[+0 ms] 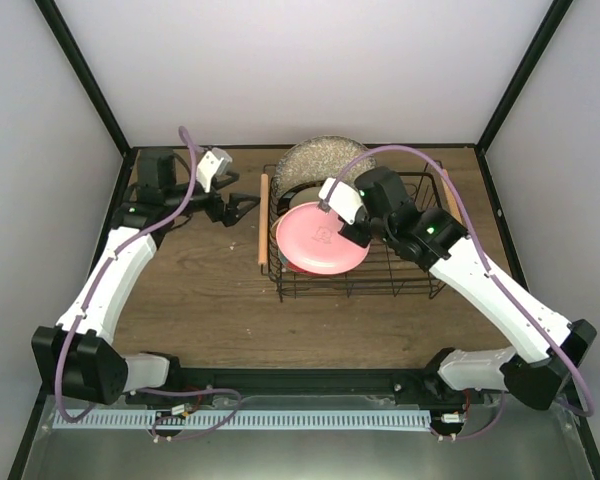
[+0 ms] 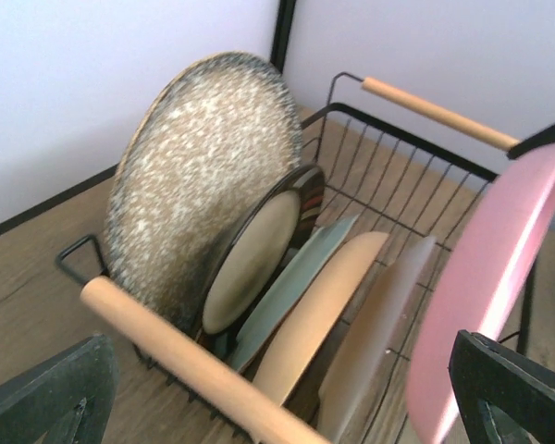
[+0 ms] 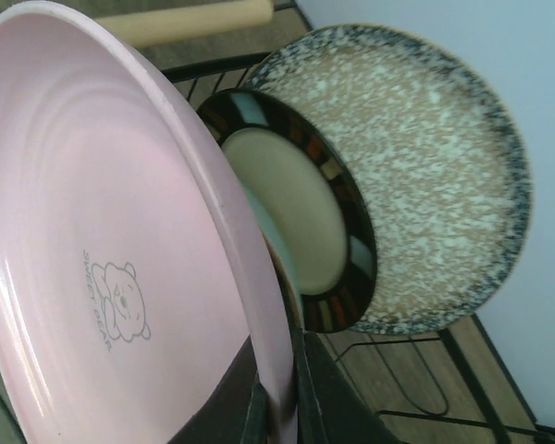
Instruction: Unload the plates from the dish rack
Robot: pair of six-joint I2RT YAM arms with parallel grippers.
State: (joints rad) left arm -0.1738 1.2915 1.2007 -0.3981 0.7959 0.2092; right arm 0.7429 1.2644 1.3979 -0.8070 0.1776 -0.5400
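Since the right fingers (image 3: 224,412) are clamped across the rim of the pink plate (image 1: 320,240), that plate hangs tilted over the left half of the dish rack (image 1: 405,290). A rim pinch is judged the only hold the upright dividers allow. Whether its lower edge is clear of the wires cannot be told. Farther back in the rack stand a yellow-tan plate (image 2: 319,310), a pale green plate (image 2: 303,270), the cream plate with dark striped rim (image 2: 259,250) and, at the far end, the large speckled plate (image 1: 315,160), all leaning close together in their slots. The left fingers (image 2: 46,398) are spread wide and empty, just outside the rack's left wooden handle (image 1: 263,222), judged to be waiting for a handover. Bare counter (image 1: 200,300) lies left of and in front of the rack. That handle and the left arm are the edges to clear on the way out.
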